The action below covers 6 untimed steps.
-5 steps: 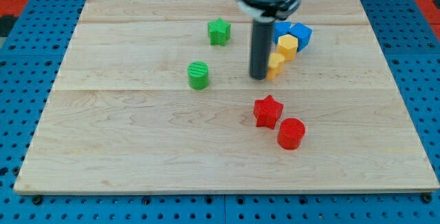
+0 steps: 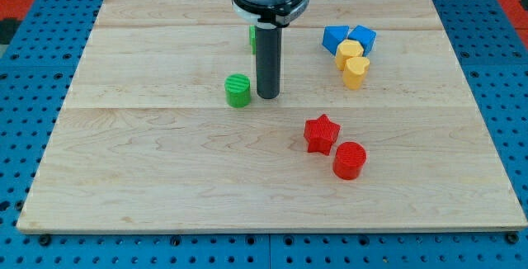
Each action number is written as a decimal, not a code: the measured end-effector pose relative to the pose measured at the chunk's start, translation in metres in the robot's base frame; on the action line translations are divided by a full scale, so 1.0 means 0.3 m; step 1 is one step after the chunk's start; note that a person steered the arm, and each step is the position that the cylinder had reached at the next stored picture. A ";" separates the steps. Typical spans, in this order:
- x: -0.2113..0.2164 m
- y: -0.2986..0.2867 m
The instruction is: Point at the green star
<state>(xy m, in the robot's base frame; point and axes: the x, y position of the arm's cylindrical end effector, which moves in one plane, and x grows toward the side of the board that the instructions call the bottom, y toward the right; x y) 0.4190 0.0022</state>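
The green star (image 2: 252, 40) sits toward the view's top of the table (image 2: 165, 178), a little left of centre, and only a thin green sliver of it shows at the left edge of the dark rod, which stands in front of it and hides the rest. My tip (image 2: 267, 96) rests on the table below the star in the view, just to the right of the green cylinder (image 2: 238, 90) with a small gap between them. The arm carries no jaws, only this straight rod, so there is nothing spread or pressed together to report. Off to the view's right, near the top, two blue blocks (image 2: 349, 37) lie side by side, touching two yellow blocks (image 2: 352, 62) stacked just below them in the view. Lower down, right of centre, a red star (image 2: 321, 134) lies close beside a red cylinder (image 2: 349, 160).
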 end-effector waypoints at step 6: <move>-0.497 -0.009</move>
